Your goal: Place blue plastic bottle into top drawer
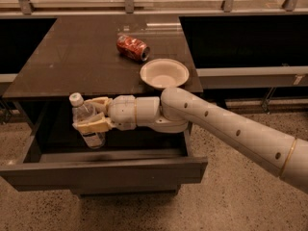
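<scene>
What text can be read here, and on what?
No text can be quoted.
On the can: print too blurred to read.
On the bottle label: bluish print, too blurred to read; the gripper holds it over the open drawer.
On the bowl: none.

The long cream-white robot arm (231, 129) reaches in from the lower right, sloping up and leftward to a level cylindrical wrist (134, 113). The tan two-finger gripper (89, 121) sits left of centre (pointing left), its fingers (91, 126) clamped on the upright small clear plastic bottle (83, 111).
</scene>
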Robot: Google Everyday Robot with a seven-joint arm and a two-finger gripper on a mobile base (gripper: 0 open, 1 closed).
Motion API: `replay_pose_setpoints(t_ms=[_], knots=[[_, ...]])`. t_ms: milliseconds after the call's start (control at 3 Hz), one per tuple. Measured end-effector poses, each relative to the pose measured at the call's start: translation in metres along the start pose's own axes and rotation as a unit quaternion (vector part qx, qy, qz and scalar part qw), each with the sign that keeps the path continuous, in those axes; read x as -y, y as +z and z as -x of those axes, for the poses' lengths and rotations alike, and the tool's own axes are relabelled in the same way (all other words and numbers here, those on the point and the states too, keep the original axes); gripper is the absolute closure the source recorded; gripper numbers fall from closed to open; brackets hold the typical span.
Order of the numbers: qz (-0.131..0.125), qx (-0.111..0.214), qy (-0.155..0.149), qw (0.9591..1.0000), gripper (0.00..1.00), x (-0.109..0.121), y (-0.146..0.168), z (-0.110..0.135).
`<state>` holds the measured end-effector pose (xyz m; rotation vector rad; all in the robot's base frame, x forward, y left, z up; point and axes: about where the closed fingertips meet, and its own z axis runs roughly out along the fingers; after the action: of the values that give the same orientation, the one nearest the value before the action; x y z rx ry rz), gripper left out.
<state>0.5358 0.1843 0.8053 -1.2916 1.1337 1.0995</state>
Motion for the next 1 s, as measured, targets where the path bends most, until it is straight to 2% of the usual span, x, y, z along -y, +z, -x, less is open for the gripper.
replay_pose_setpoints(t_ms=[333, 667, 1000], knots=[[-0.003, 0.009, 0.009, 0.9999, 1.00, 0.004, 0.001, -0.028], [0.006, 0.024, 0.015, 0.9996, 1.00, 0.007, 0.009, -0.061], [0.014, 0.026, 0.015, 0.9995, 1.00, 0.012, 0.011, -0.081]])
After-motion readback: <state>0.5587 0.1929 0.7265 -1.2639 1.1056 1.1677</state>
